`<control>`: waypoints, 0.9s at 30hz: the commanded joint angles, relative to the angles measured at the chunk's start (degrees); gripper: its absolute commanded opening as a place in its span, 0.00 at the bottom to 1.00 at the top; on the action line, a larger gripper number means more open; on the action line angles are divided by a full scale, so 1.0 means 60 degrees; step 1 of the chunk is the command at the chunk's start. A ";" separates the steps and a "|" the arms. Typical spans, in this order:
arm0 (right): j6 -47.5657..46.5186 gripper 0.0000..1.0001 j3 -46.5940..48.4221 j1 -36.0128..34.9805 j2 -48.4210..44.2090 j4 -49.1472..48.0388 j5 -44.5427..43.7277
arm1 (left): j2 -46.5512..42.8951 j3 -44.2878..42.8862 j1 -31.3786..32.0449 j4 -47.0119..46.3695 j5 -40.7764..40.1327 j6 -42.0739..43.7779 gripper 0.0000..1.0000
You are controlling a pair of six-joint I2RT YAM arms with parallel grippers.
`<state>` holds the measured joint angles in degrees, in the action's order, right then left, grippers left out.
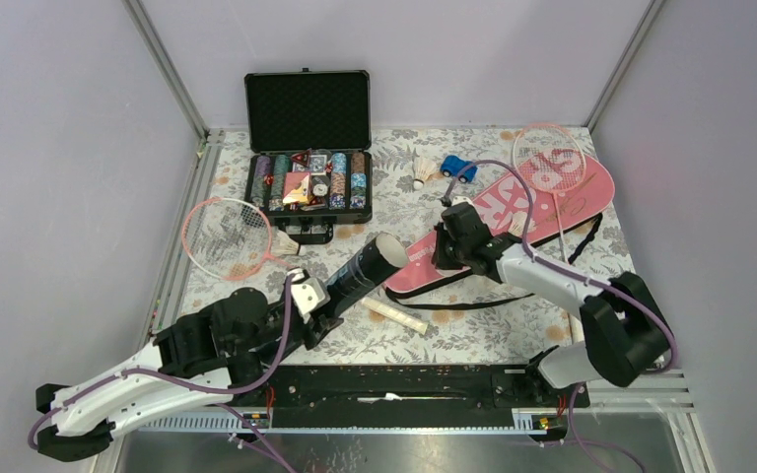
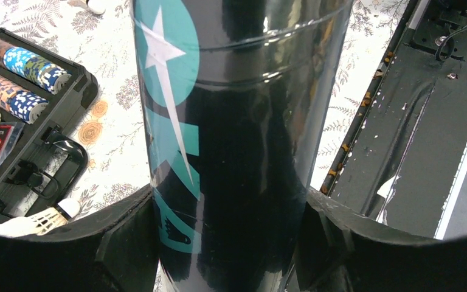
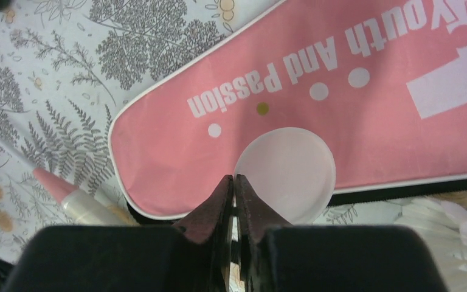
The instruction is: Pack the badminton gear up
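Observation:
My left gripper (image 1: 320, 305) (image 2: 230, 204) is shut on the black tube with teal print (image 1: 365, 266) (image 2: 237, 121). The tube is tilted, with its open mouth pointing up and right. My right gripper (image 1: 442, 256) (image 3: 235, 178) is shut just above the near end of the pink cover (image 1: 513, 222) (image 3: 316, 55). Its tips hang just above the edge of a round white lid (image 3: 286, 170) lying there. One pink racket (image 1: 225, 236) lies at the left, and its white handle (image 1: 394, 315) lies below the tube. A second racket (image 1: 549, 158) rests on the cover. Shuttlecocks (image 1: 420, 170) (image 1: 286, 243) (image 3: 456, 237) lie loose.
An open black case of poker chips (image 1: 308, 148) (image 2: 18, 79) stands at the back left. A small blue toy car (image 1: 458, 168) sits beside the far shuttlecock. The cover's black strap (image 1: 473, 304) lies along the cover's near side.

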<state>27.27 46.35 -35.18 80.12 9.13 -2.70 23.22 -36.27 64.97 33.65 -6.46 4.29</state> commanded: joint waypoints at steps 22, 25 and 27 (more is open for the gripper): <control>0.2608 0.47 0.1366 0.0025 -0.0593 0.5812 -0.6384 | -0.0047 -0.0240 -0.0032 -0.0744 0.0120 -0.0687 0.42; 0.2811 0.47 0.1372 0.0055 -0.0287 0.6004 -0.6680 | -0.0010 -0.0272 -0.0032 -0.0717 0.0099 -0.0687 0.42; 0.2845 0.46 0.1358 0.0062 0.0006 0.5957 -0.6716 | -0.0010 -0.0274 -0.0032 -0.0716 0.0122 -0.0687 0.42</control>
<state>41.19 54.61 -35.09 78.02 42.30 -36.27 23.00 -36.27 64.97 33.87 -6.24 1.34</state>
